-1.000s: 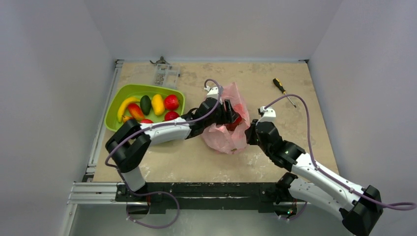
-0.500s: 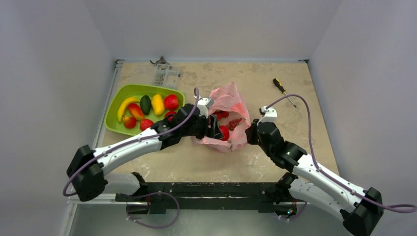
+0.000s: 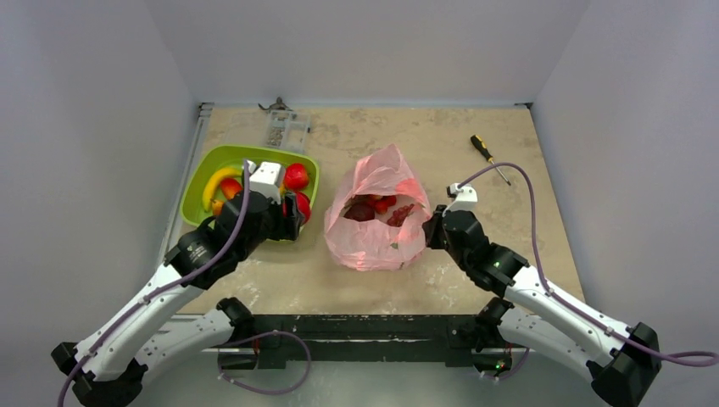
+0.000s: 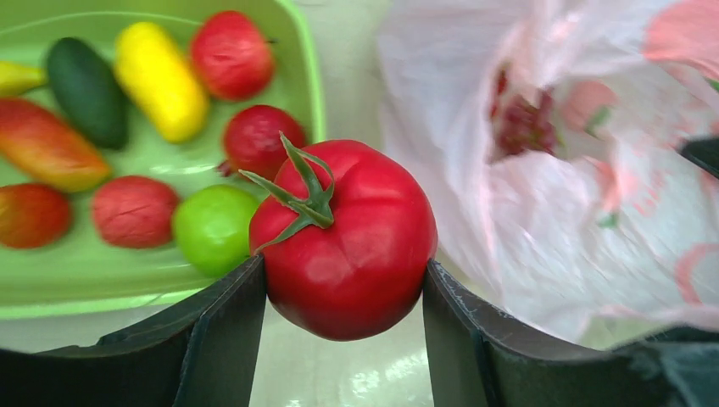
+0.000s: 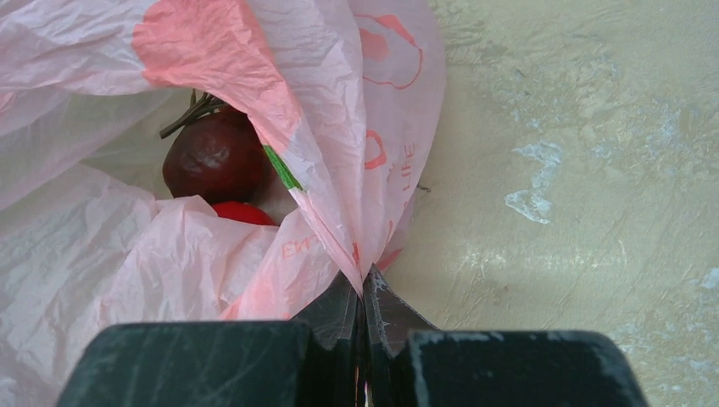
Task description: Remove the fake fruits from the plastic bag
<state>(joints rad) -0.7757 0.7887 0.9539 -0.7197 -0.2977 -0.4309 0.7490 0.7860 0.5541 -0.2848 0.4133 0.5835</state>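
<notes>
Left gripper: the left gripper (image 4: 341, 270) is closed on a red tomato (image 4: 343, 246), one dark finger (image 4: 225, 331) pressed to each side, with the green stem facing the wrist camera.
Tomato's place: outside the bag, held near the tray's corner that faces the bag; in the top view it sits at about 9 o'clock from the bag.
Right gripper: the right gripper (image 5: 363, 298) has its jaws squeezed together on a fold of the plastic bag (image 5: 102, 254), at the bag's 3 o'clock edge in the top view.
Plastic bag: the pink-red bag lies crumpled on the table (image 3: 475, 195) near its middle, mouth spread open towards the overhead camera.
Fruits in the bag: a dark red round fruit (image 5: 216, 161) with a stem, a bright red one (image 5: 242, 212) just beside it at 2 o'clock, and what may be a dark red grape bunch (image 3: 401, 212), blurred in the left wrist view.
Tray: a lime-green tray (image 3: 193, 191) lies at 9 o'clock from the bag, apart from it.
Fruits in the tray: a dark green one (image 4: 85, 89), a yellow one (image 4: 161, 80), red round ones (image 4: 231, 52), a green round one (image 4: 212, 229), an orange-red one (image 4: 47, 148) and a banana (image 3: 212, 185).
Screwdriver: a screwdriver (image 3: 487, 154) lies at 2 o'clock from the bag, well apart.
</notes>
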